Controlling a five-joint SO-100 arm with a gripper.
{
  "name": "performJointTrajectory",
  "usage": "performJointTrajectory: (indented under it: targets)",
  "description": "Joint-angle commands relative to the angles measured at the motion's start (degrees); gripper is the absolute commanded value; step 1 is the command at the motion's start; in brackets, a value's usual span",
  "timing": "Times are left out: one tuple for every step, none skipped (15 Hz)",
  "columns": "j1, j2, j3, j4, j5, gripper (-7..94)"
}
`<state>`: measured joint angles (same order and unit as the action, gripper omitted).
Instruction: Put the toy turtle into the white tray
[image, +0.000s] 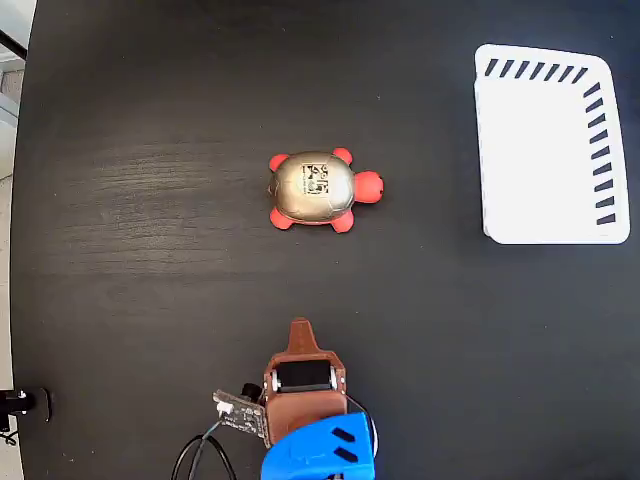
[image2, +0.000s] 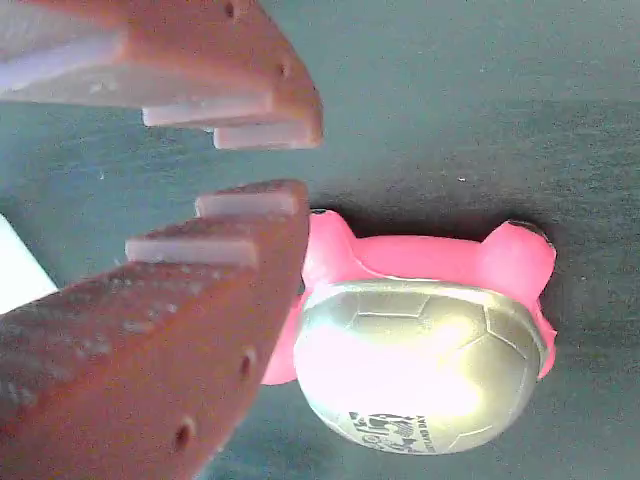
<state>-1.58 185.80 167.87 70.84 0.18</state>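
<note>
The toy turtle (image: 315, 190) lies on the black table near its middle, gold shell up with the code sticker showing, red head pointing right. The white tray (image: 545, 150) sits at the far right, well apart from the turtle and with nothing in it. My brown gripper (image: 300, 326) is below the turtle in the fixed view, a clear stretch of table between them, tip pointing at it. In the wrist view the gripper (image2: 290, 165) has its jaws nearly together with nothing between them, and the turtle (image2: 430, 370) lies just beyond the fingertips.
The blue arm body (image: 320, 450), a small circuit board (image: 235, 412) and black cables sit at the bottom edge. The table's left edge (image: 18, 250) borders a light floor. A white patch (image2: 15, 270) shows at the wrist view's left edge.
</note>
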Motion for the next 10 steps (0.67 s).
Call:
performJointTrajectory:
  targets:
    - [-0.9,0.4,-0.3,0.7,0.8,0]
    - [-0.9,0.4,-0.3,0.7,0.8,0]
    - [-1.0,0.4,-0.3,0.7,0.9,0]
    - [-0.4,0.4,-0.3,0.8,1.4,0]
    - [-0.3,0.4,-0.3,0.8,1.6,0]
    - [-1.0,-0.3,-0.5,0.4,1.0,0]
    - [-1.9,-4.0,-1.1,-1.2,1.1,0]
    - [-2.4,-9.9,-2.2,-5.2,0.7,0]
    - [-2.2,-17.3,-4.7,-8.5,-1.1,0]
    - [-1.2,-25.1,-8.9,-10.3,-1.9,0]
